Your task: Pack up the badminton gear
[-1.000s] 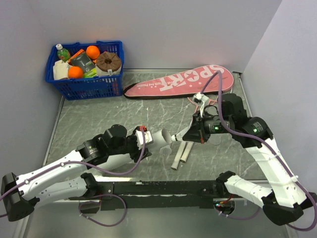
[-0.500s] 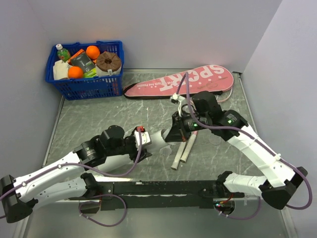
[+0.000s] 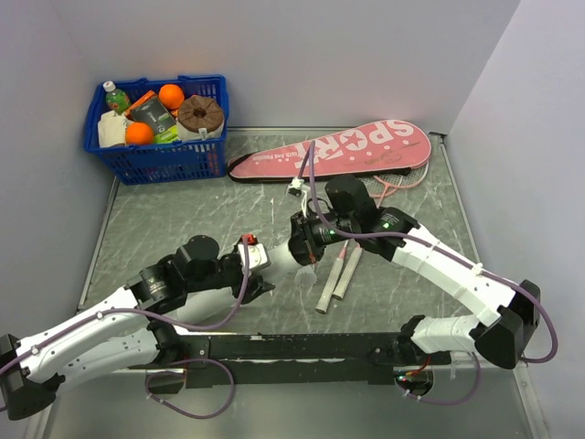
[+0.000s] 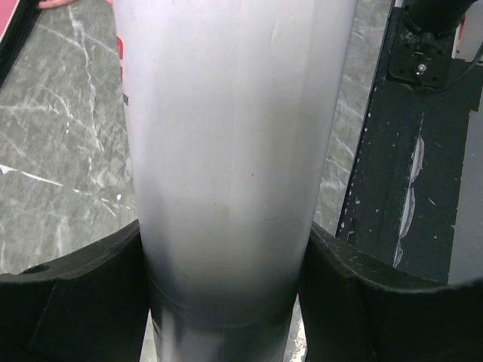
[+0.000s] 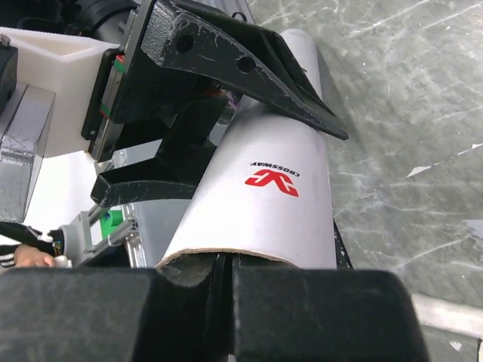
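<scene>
Surroundings: blue plastic basket with oranges and a bottle sits at the far left corner of the grey marbled surface, well apart from both arms. Pink "SPORT" case lies flat along the far edge, wide end to the right. Two rackets lie on the surface near the case, white handles side by side pointing to the near edge. The right arm crosses above their shafts, and the heads show just beside the case's wide end.

White tube: mid-surface, between the two arms. Left gripper is clamped on its body, one black finger on each side. The long axis runs left to right, with the open mouth toward the right arm. A red "CROSSWAY" mark shows on its wall.

Right gripper sits right at the tube's mouth, fingers drawn together to a thin slit. The tube's rim hides whether they pinch anything.
</scene>
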Robot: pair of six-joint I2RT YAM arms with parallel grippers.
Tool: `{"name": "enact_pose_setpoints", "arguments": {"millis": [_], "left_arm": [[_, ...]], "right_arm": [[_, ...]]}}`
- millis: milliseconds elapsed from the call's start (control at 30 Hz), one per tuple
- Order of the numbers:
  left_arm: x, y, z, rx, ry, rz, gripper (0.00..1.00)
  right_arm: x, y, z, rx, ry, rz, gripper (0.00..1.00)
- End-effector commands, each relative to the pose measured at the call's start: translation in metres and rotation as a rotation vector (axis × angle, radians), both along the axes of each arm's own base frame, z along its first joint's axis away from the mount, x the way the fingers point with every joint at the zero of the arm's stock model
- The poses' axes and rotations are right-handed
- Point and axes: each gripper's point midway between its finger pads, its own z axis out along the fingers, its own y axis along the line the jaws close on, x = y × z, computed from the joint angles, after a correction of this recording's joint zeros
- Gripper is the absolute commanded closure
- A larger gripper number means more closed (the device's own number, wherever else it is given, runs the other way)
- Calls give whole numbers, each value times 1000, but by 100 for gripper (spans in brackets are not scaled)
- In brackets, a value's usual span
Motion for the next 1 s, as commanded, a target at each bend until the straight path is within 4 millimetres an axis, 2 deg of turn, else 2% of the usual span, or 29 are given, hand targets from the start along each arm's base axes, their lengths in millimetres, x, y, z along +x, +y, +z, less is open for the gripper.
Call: {"name": "enact_pose_setpoints", "arguments": {"millis": [0,33,100,133,233,300,400,500,533,600,633,700,733,767,800,833,867,900,933,967], "left_arm": [[-8,-18,40,-144,-83,-84,99],[-7,-17,38,-141,-81,-79,99],[-8,-15,41,-153,-90,-76,99],[-7,-15,40,-151,-90,-73,99],[-7,-15,40,-150,-87,-71,99],[-8,-15,38,-146,-82,-72,99],[-7,-15,38,-145,-80,-70,99],[-7,-15,37,-144,-78,-67,99],[-6,-15,37,-143,-79,-64,99],[-5,-14,34,-137,-73,-57,99],[-5,-14,36,-139,-74,-50,99],[-3,-13,38,-144,-79,-36,99],[-1,-13,37,-144,-79,-28,99],[0,-12,37,-147,-76,-14,99],[2,-11,37,-146,-79,1,99],[4,-10,38,-146,-82,10,99],[5,-10,38,-144,-78,19,99],[8,-9,37,-138,-79,35,99],[9,-8,39,-140,-75,48,99],[10,-7,39,-140,-78,56,99]], "right_arm": [[0,18,22,74,-41,16,84],[3,16,23,69,-57,-1,70],[2,11,32,77,-86,-19,63],[4,5,41,73,-114,-54,50],[8,-7,63,87,-170,-126,37],[5,-17,83,111,-203,-158,36],[17,-36,102,108,-263,-282,34],[33,-61,102,50,-270,-436,31],[43,-73,95,7,-270,-514,31],[50,-86,82,-30,-226,-610,31],[58,-96,63,-89,-203,-683,31],[61,-108,44,-130,-126,-794,33],[61,-111,20,-173,-84,-816,33],[63,-118,12,-169,-34,-897,34],[61,-119,1,-173,0,-918,34],[58,-121,-28,-212,48,-929,34],[57,-117,-32,-167,109,-964,34],[56,-116,-43,-172,146,-979,34],[52,-116,-67,-203,191,-984,34],[54,-110,-73,-176,243,-1006,34]]}}
